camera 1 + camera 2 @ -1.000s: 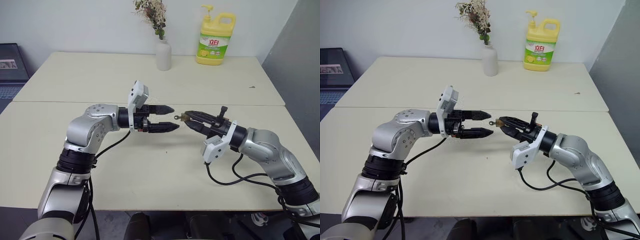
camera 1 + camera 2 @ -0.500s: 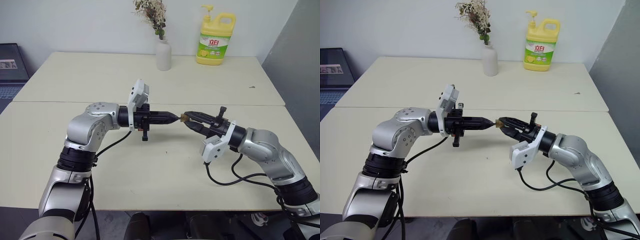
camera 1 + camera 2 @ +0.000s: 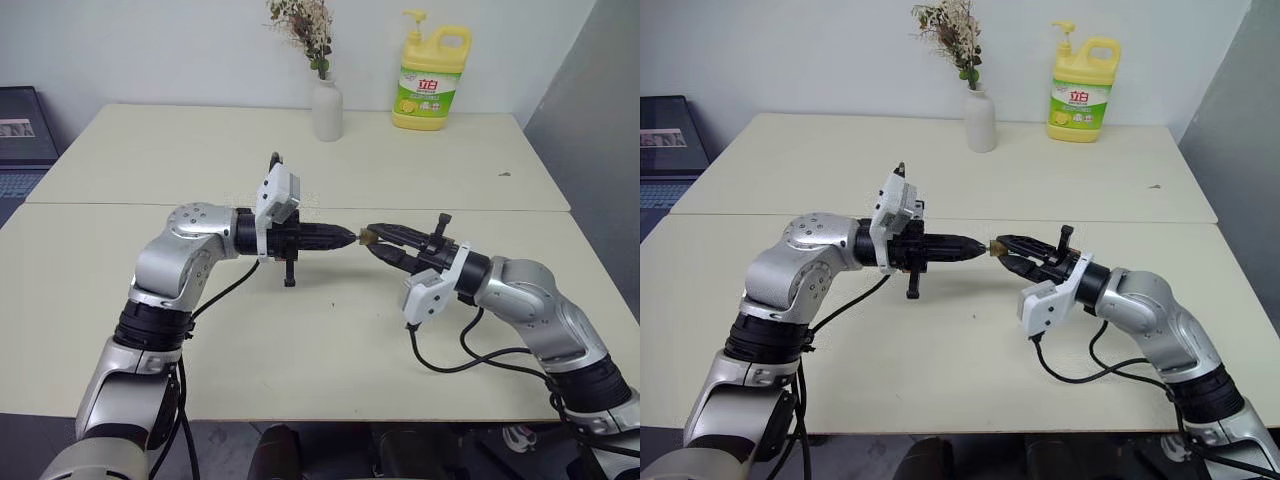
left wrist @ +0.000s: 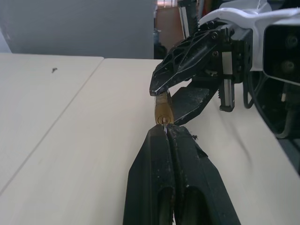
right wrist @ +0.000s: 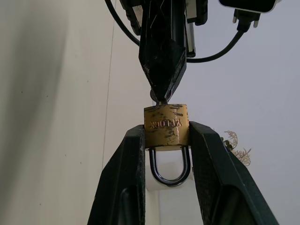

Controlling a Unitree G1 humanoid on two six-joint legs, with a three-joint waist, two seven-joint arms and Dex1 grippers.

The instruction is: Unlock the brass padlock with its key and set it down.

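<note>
While the head views take in the whole cream desk (image 3: 330,330), with a white vase of dried flowers (image 3: 326,108) and a yellow soap bottle (image 3: 431,85) at its far edge, they show the two hands meeting tip to tip above its middle. The left hand (image 3: 347,236) is clenched, its fingers pressed together; the right hand (image 5: 165,140) grasps the brass padlock (image 5: 166,124) by its sides. The right wrist view shows the silver shackle (image 5: 170,168) hanging between the fingers. The left wrist view shows the key (image 4: 164,123) pinched at the left fingertips, set in the padlock's face.
</note>
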